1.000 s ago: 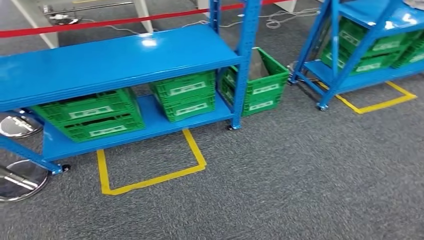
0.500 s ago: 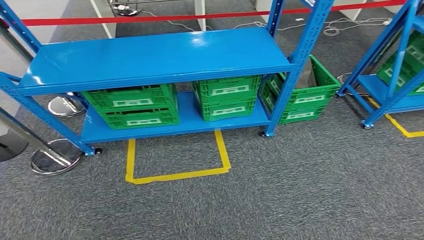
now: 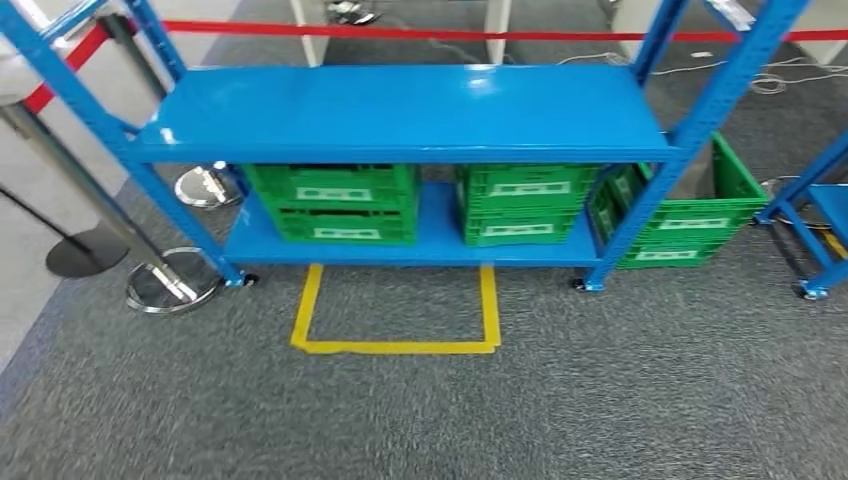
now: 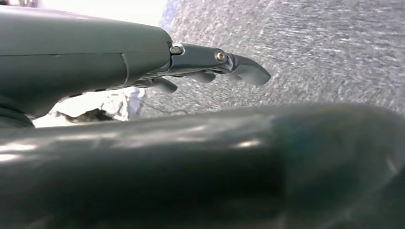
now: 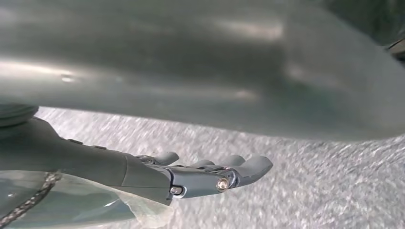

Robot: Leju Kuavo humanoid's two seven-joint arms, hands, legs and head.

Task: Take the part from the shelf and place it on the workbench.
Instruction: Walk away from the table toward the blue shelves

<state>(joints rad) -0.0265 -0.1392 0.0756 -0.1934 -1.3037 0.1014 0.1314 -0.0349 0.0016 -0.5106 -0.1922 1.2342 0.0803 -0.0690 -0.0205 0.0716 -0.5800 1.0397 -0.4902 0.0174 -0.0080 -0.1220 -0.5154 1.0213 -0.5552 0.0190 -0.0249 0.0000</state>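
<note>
The robot is facing the blue shelf, with green crates on the lower level; I cannot make out the part. Left robot hand and right robot hand are hanging empty, fingers apart. Best approach: square up at the yellow floor marking, then reach.

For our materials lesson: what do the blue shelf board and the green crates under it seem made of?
Blue shelf board: probably painted sheet metal with a glossy finish; it shows bright light glints. Green lattice-sided crates: likely moulded plastic, matte, with slotted walls and pale labels.
</note>
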